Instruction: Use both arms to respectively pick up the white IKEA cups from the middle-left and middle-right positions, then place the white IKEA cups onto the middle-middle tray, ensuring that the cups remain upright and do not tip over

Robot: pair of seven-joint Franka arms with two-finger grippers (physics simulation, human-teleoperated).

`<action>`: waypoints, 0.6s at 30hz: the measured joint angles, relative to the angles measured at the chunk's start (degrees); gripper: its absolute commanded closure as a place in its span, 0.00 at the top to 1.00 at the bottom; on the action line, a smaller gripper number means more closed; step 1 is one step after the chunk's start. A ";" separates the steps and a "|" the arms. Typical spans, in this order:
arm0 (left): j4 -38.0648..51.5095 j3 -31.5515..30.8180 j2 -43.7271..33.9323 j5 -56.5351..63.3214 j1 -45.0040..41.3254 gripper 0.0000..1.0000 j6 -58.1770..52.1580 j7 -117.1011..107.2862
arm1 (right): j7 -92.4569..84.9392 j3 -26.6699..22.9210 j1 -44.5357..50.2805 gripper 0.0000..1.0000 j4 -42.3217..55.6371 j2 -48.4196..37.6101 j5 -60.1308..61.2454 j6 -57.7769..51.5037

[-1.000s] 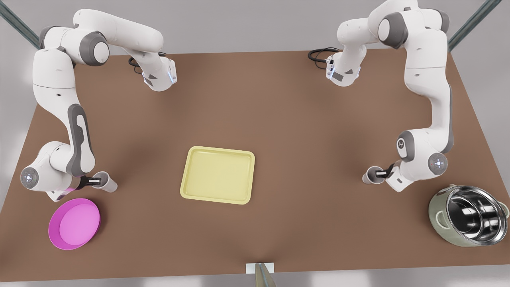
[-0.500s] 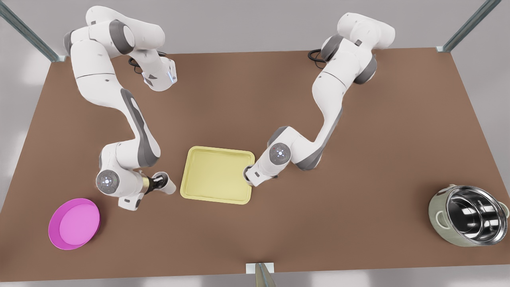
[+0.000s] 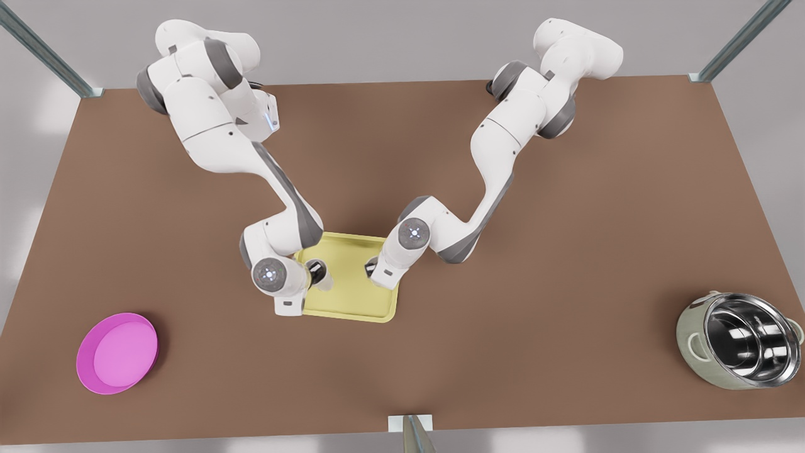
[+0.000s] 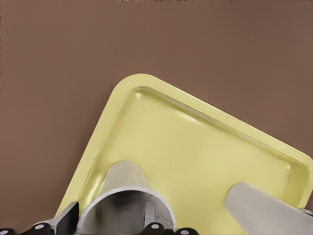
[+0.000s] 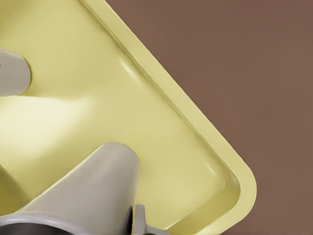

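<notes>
**Front view.** Logged above the flat pale-yellow rectangular tray (image 3: 349, 296) with low raised rim: left gripper (image 3: 312, 275), clamped on the left cup (image 3: 323, 279), a small plain white tapered tumbler, just inside the tray edge toward the front view's left. Logged at the opposite tray edge: right gripper (image 3: 371, 270), load tucked beneath the wrist. Noted well apart from the tray on the brown table (image 3: 503, 314): round magenta plate (image 3: 116, 352), big steel pot (image 3: 742, 343).

**Left wrist view.** Showed the left cup pinched at the rim, one finger seemingly inside the mouth, base over the tray floor beside the rim. Could not tell whether touching. Showed the right cup (image 4: 259, 203), an identical white tumbler, farther along the tray and apart from the first.

**Right wrist view.** Showed the right cup closed in the fingers, body over the tray floor near a rounded corner.

**Risks, as judged.**
- Likely to tip on release if dropped from height or let go while leaning, given the narrow base.
- Liable to catch the raised rim if set too close to the tray edge, ending propped aslant.
- Liable to be dragged over by the inside finger if withdrawn sideways rather than straight up.
- Possible knock between the wrists or cups if brought closer to the tray middle.
</notes>
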 measured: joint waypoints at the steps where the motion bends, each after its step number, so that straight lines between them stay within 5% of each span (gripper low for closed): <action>1: -0.03 -0.01 -0.02 0.11 0.00 1.00 0.09 -1.08 | 0.01 0.00 -0.02 0.21 0.06 0.13 -0.02 0.05; 3: -0.16 -0.04 -0.32 0.45 0.09 1.00 0.09 -3.17 | 0.03 0.02 -0.04 0.21 0.06 0.28 -0.01 0.11; 5: -0.28 -0.08 -0.70 0.77 0.57 1.00 -0.11 -5.13 | 0.20 0.01 -0.03 1.00 0.10 0.33 -0.32 0.18; 9: -0.76 -1.14 -7.12 1.04 6.42 1.00 -4.29 -8.34 | 1.76 0.04 0.03 1.00 0.24 0.27 -2.63 0.55; 14: -0.68 -2.19 -21.11 7.45 22.50 1.00 -26.70 -2.47 | 2.25 -0.05 -0.27 1.00 0.45 -0.03 -1.96 0.37; 15: -4.81 -1.89 -25.70 8.21 26.62 1.00 -30.06 0.59 | 2.16 -0.10 -0.33 1.00 0.53 -0.27 -1.66 0.13; 17: -28.41 1.25 -43.81 7.95 30.41 1.00 -30.15 6.83 | 1.93 -0.26 -0.81 1.00 0.84 -2.02 -1.20 -1.08; 18: -29.65 1.65 -47.10 6.98 30.86 1.00 -31.38 9.38 | 1.79 -0.30 -1.47 1.00 1.07 -3.63 -0.95 -2.26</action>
